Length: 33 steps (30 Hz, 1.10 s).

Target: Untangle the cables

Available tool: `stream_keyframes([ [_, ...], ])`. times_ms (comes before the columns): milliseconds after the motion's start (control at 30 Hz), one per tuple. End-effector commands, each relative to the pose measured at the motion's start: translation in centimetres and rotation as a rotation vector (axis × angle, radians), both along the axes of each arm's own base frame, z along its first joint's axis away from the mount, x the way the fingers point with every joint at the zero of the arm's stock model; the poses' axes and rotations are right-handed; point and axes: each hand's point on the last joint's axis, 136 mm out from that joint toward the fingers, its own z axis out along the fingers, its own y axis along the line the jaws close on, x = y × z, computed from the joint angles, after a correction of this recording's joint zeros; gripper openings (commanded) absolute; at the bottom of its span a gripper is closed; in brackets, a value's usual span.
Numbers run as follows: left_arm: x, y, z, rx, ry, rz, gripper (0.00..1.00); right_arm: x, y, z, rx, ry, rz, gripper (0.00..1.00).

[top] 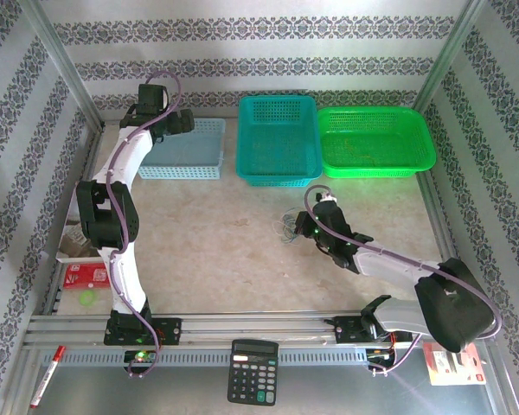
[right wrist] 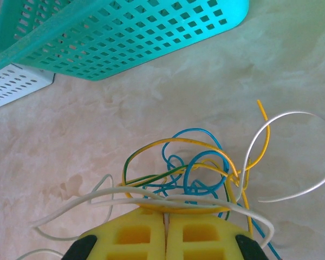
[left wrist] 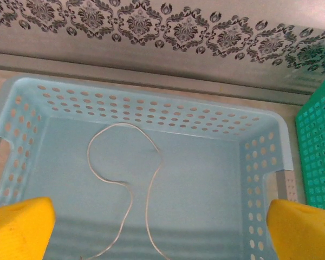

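Note:
The cables are a small tangle of thin white, yellow, blue and green wires on the table in front of the teal basket. My right gripper sits at the right side of the tangle. Its yellow pads are shut together with a white wire pinched between them. My left gripper hangs open over the light blue basket. In the left wrist view the open gripper looks down at one loose pale cable looped on the basket floor, untouched by the fingers.
The teal basket and a green basket stand at the back next to the light blue one. A calculator, a red marker and red packets lie near the front rail. Patterned walls enclose the table.

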Motion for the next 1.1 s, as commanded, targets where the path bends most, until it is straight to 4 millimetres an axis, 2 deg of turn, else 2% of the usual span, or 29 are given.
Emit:
stream_keyframes([
  [0,-1.6,-0.6,1.9,-0.068,-0.001,-0.003,1.0,0.5,1.8,1.1,0.01,-0.023,0.049,0.0],
  [67,-2.3,-1.6,2.4,-0.109,-0.013,-0.021,1.0,0.6,2.6,1.1,0.011,-0.024,0.068,0.0],
  [333,-6.6,-5.2,2.7,-0.211,-0.027,-0.077,1.0,0.5,6.7,2.2,0.02,-0.036,0.162,0.0],
  [367,-7.4,-5.7,2.7,-0.226,-0.029,-0.086,1.0,0.4,7.0,2.3,0.022,-0.038,0.174,0.06],
  [400,-8.2,-6.1,2.5,-0.242,-0.029,-0.089,1.0,0.3,7.3,2.5,0.022,-0.04,0.187,0.17],
  [467,-9.8,-6.7,2.6,-0.274,-0.037,-0.095,1.0,0.2,7.3,3.1,0.02,-0.049,0.194,0.34],
  [500,-10.7,-7.0,2.6,-0.296,-0.045,-0.098,1.0,0.3,7.2,3.5,0.019,-0.057,0.194,0.41],
  [600,-12.9,-7.8,2.8,-0.359,-0.072,-0.102,1.0,0.5,6.5,5.0,0.021,-0.08,0.184,0.52],
  [800,-16.8,-10.8,2.6,-0.439,-0.08,-0.154,1.0,1.0,4.0,7.5,0.025,-0.115,0.158,0.53],
  [933,-19.1,-13.7,2.0,-0.44,-0.072,-0.218,1.0,0.9,1.3,7.0,0.013,-0.103,0.106,0.53],
  [1067,-21.2,-16.5,0.1,-0.398,-0.035,-0.274,1.0,0.5,-1.4,5.3,0.036,-0.062,0.058,0.52],
])
